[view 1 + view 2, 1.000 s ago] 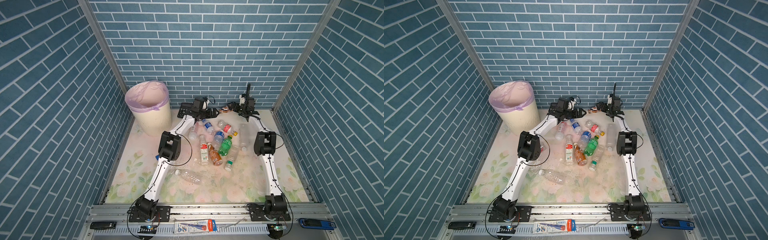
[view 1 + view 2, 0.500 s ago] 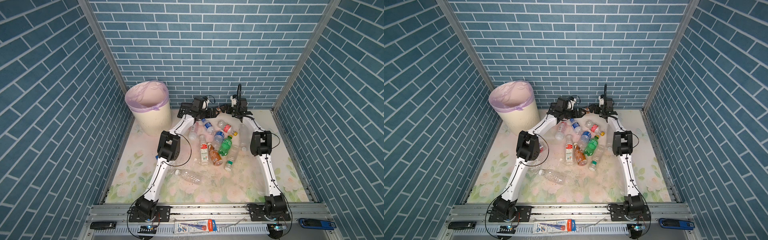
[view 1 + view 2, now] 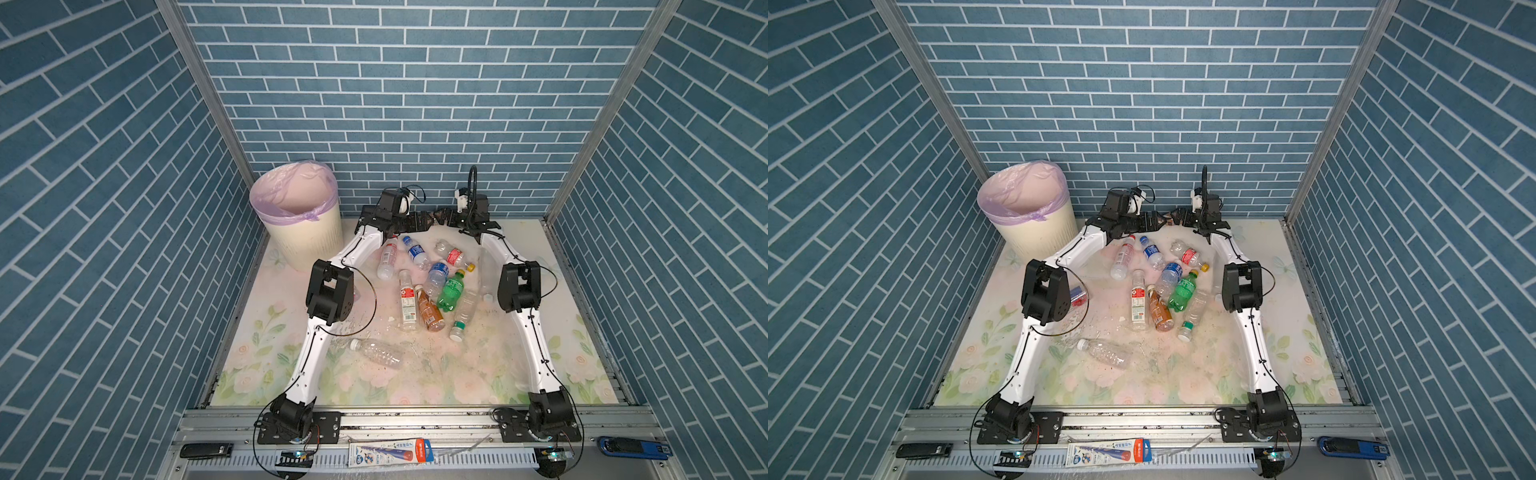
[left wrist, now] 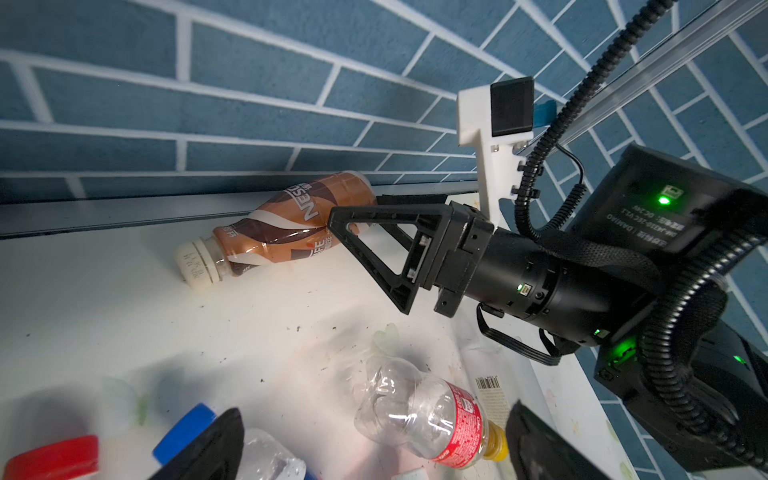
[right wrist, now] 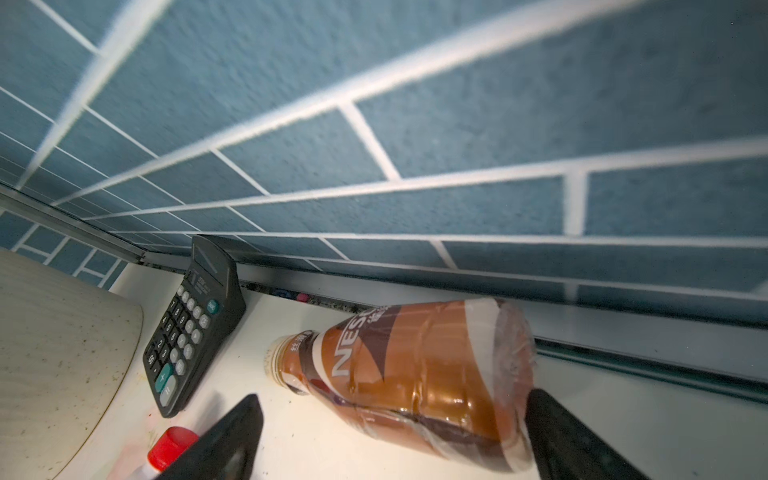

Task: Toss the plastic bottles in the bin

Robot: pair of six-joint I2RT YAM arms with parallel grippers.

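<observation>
As it lies sideways, brown bottle (image 5: 415,382), perhaps dented

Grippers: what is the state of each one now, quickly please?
Left gripper: open, holding nothing.
Right gripper: open, jaws around the brown bottle, not closed.

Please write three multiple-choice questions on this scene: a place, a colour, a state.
1. Where does the bin stand? A) back-left corner B) front-right corner C) centre
2. What colour is the bottle lying by the back wall? A) green B) clear C) brown
3. How is the right gripper? A) shut on a bottle B) open C) shut, empty

1 A: it shows at the back left in both top views. 2 C: its label is brown. 3 B: its jaws stand wide apart.
</observation>
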